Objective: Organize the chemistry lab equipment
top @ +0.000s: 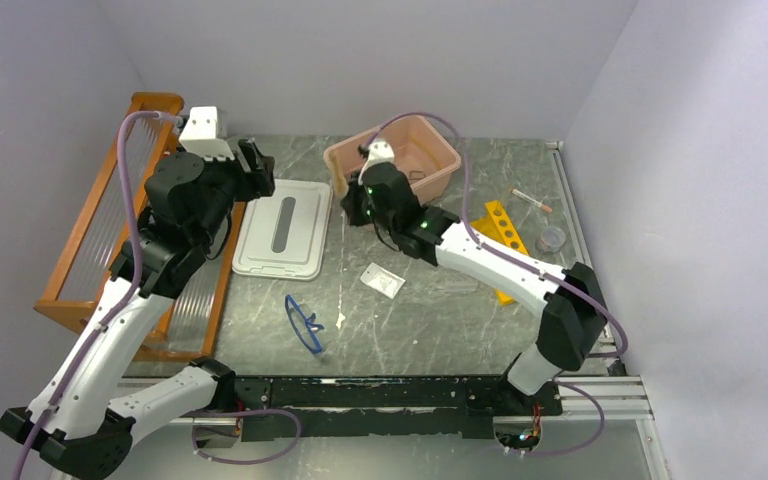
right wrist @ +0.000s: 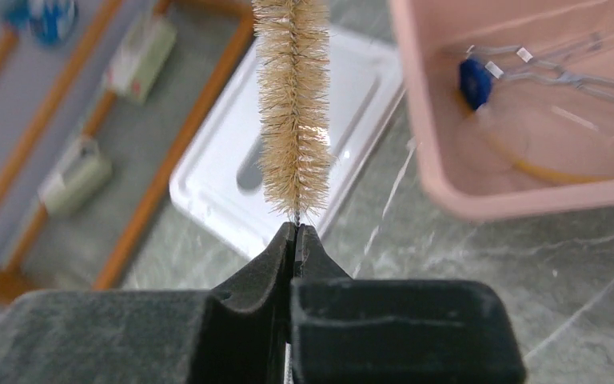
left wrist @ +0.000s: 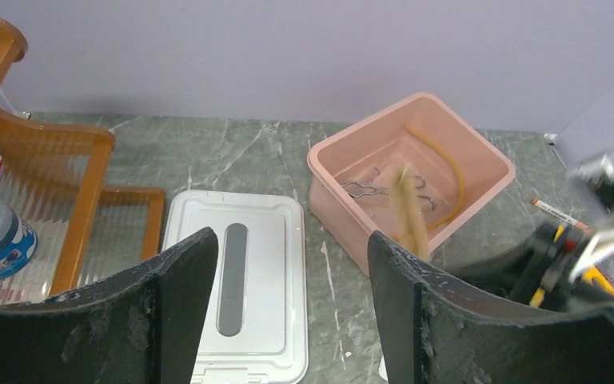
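Note:
My right gripper (right wrist: 296, 232) is shut on the wire stem of a tan bristle brush (right wrist: 293, 104) and holds it in the air beside the near-left corner of the pink bin (top: 430, 175). In the top view this gripper (top: 352, 203) is just in front of the bin. The bin (right wrist: 520, 200) holds metal forceps or scissors (right wrist: 560, 76), a blue item (right wrist: 474, 80) and the tan rubber tube (left wrist: 450, 172). My left gripper (left wrist: 292, 264) is open and empty above the white lid (left wrist: 236, 288). Blue-framed safety glasses (top: 303, 322) and a white packet (top: 383, 280) lie on the table.
The orange wooden shelf (top: 90, 250) stands along the left wall, with small bottles on it. A yellow tube rack (top: 505, 235), a thin red-tipped tube (top: 532, 200) and a small round container (top: 552, 238) lie at the right. Walls close the back and sides.

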